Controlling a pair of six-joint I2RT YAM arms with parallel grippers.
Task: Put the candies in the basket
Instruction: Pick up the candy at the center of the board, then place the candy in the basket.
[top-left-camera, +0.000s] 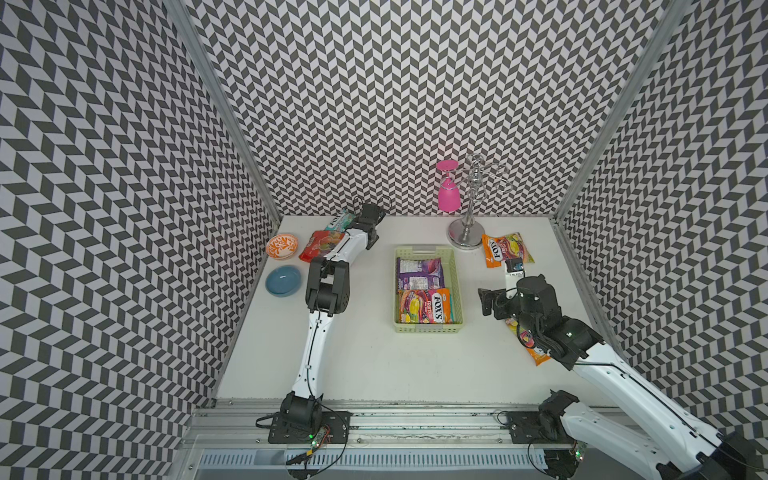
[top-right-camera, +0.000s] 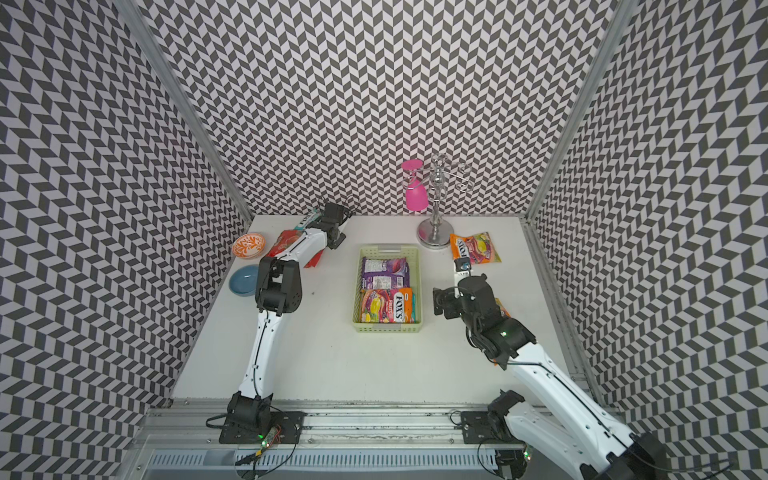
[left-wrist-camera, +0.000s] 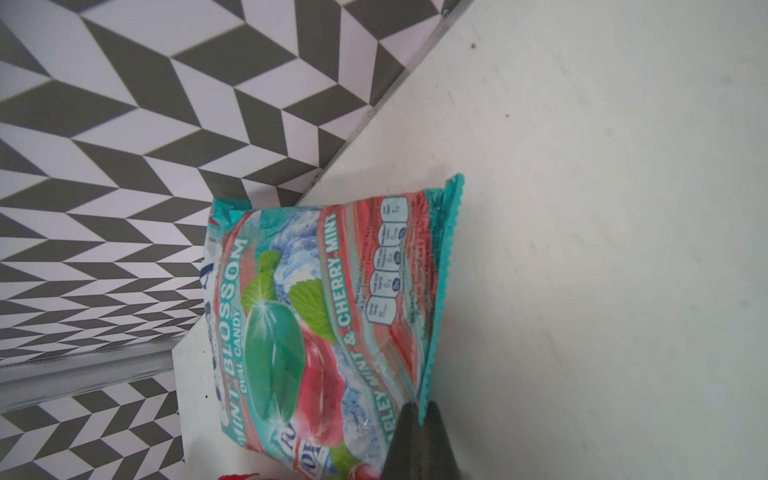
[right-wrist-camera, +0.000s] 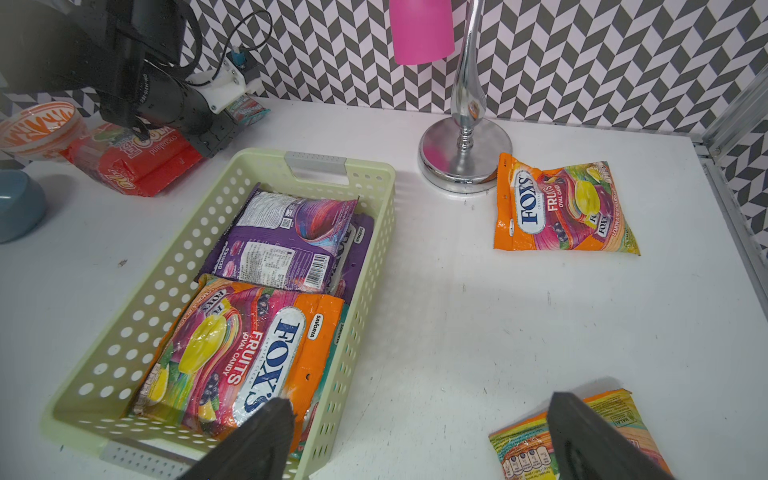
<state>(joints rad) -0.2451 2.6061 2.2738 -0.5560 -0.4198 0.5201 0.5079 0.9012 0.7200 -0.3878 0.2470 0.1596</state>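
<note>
Now clamped in left gripper (left-wrist-camera: 419, 411): seam of teal bag (left-wrist-camera: 316, 316), left of centre in both top views. Lift clear of table (top-left-camera: 365, 365) before swinging toward basket (top-left-camera: 428, 328), mid-frame; move slowly against slipping.

Robot lab test cell, chevron-patterned walls (top-left-camera: 374, 91), aluminium rails (top-left-camera: 415, 424), white tabletop (top-left-camera: 374, 365)

orange patterned bowl (top-left-camera: 282, 245) | blue bowl (top-left-camera: 283, 280) just beside it | pink glass (top-left-camera: 449, 195) hanging inverted on chrome stand (top-left-camera: 467, 237)

Pale green basket (top-left-camera: 415, 328); purple bag (top-left-camera: 419, 272); teal-red bag (left-wrist-camera: 332, 311); red bag (top-left-camera: 320, 246); orange-white patterned bowl (top-left-camera: 282, 246); blue bowl (top-left-camera: 283, 281); grey-white chevron walls (top-left-camera: 374, 104).
</note>
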